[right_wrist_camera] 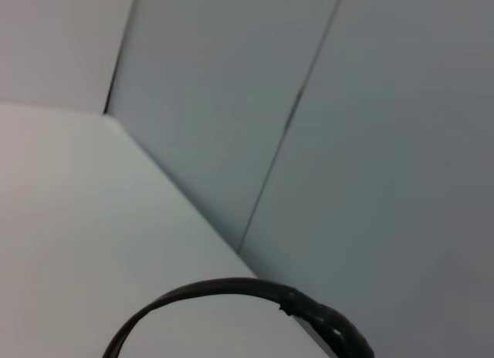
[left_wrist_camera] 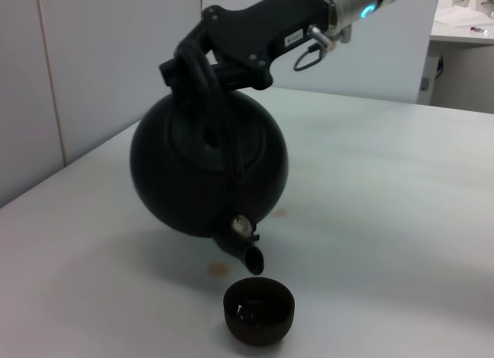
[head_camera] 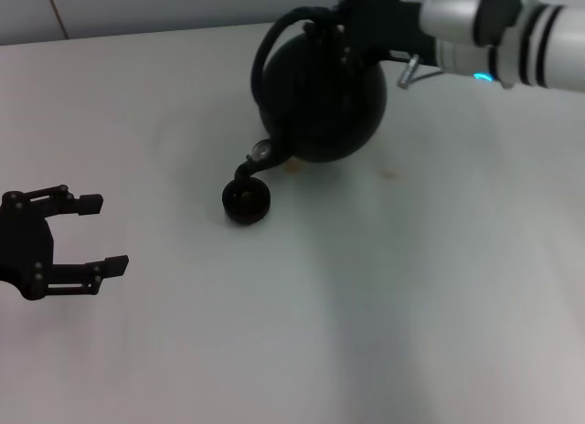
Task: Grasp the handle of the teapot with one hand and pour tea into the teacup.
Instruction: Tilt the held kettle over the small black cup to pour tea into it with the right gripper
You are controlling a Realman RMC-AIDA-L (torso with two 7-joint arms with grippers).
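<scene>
So the teapot (head_camera: 322, 100) is lifted off the table (head_camera: 439, 287) and tipped hard forward, spout (left_wrist_camera: 248, 254) pointing down right above the teacup (head_camera: 246, 202). From the left wrist view the spout tip hangs just over the cup's far rim, not touching it. The right gripper (head_camera: 358, 24) is clamped on the handle (left_wrist_camera: 212, 103) up above the pot body, so the whole weight hangs off that one thin loop.

What worries me: the cup is tiny next to the pot, and the spout sits near the rim rather than over the middle. If the stream arcs out at this tilt, it could overshoot and land on the table. There are already a couple of brownish spots beside the cup, which look like drips. The lid could also slide out at this angle, and a swing of the pot on the handle might knock the cup over.

Left gripper (head_camera: 80, 234) sits well away from the cup, jaws spread wide, holding nothing.
</scene>
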